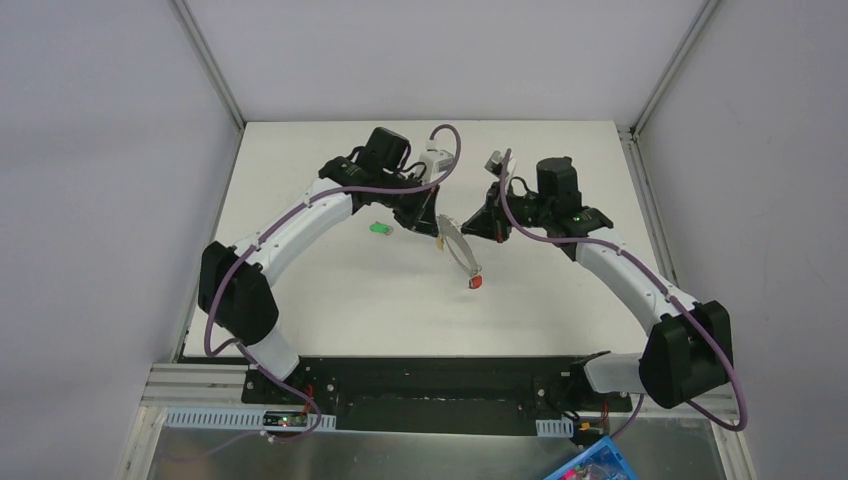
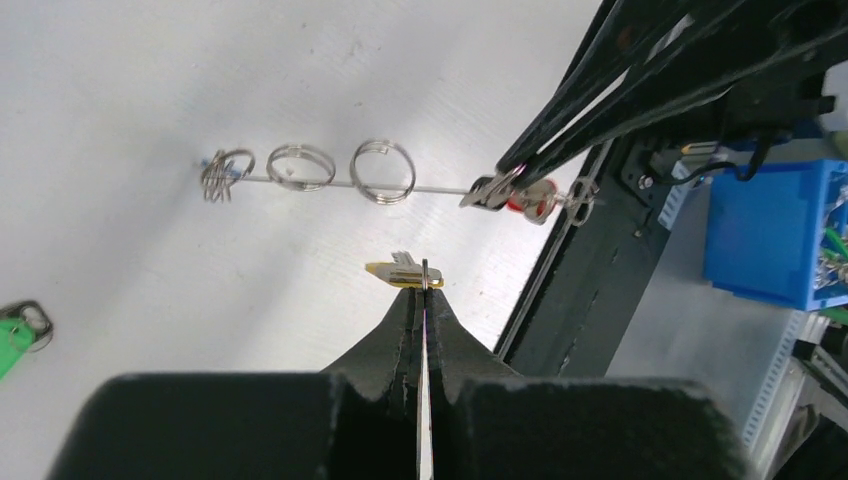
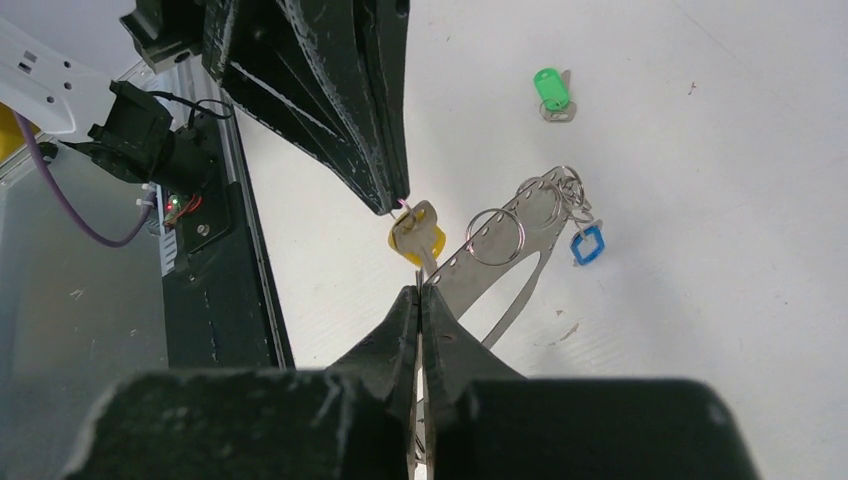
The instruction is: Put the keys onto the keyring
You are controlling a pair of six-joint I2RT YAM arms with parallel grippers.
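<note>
Over the table (image 1: 330, 300), the right gripper (image 3: 421, 290) is clamped on the metal keyring strip (image 3: 460, 263). The left gripper (image 2: 424, 281) pinches the yellow key (image 2: 396, 272) just beside it. Looks like the threading step. Next I'd line up the key's hole with a ring (image 2: 355, 168). The green key (image 1: 378, 228) lies loose on the table.

green key (image 2: 12, 338) edge-cropped, blue bin (image 2: 765, 235) cropped

Top camera looks down; close wrist cameras share the keyring (image 3: 490, 262).
</note>
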